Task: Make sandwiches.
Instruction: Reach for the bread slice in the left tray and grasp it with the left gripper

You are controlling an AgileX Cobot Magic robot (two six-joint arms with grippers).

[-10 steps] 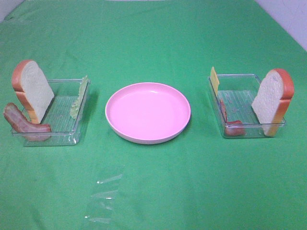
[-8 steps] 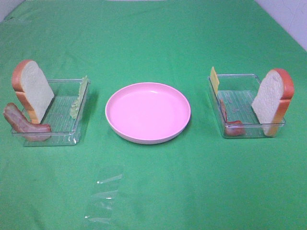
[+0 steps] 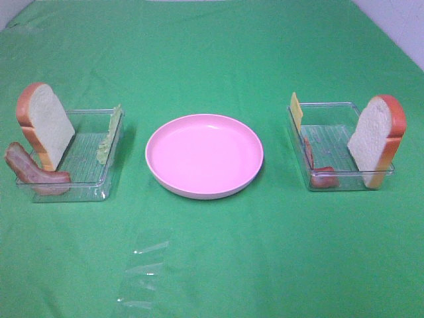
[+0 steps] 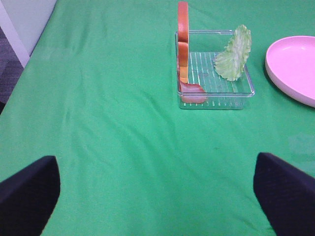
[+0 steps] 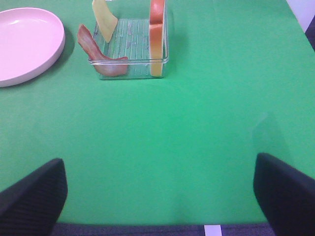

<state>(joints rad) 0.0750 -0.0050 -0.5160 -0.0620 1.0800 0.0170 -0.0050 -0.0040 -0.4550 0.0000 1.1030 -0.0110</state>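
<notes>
Both pairs of jaws gape empty; the left bread slice (image 4: 182, 29) and right bread slice (image 5: 156, 44) each stand edge-on, well ahead of their own arm.

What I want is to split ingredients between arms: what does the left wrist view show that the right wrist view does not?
Only the left wrist view: the left tray with the left bread slice, the left bacon strip, the lettuce leaf, and the open left gripper. Only the right wrist view: the right tray with the right bread slice, the right bacon strip, the cheese slice, and the open right gripper. Both: part of the pink plate and the green cloth.
</notes>
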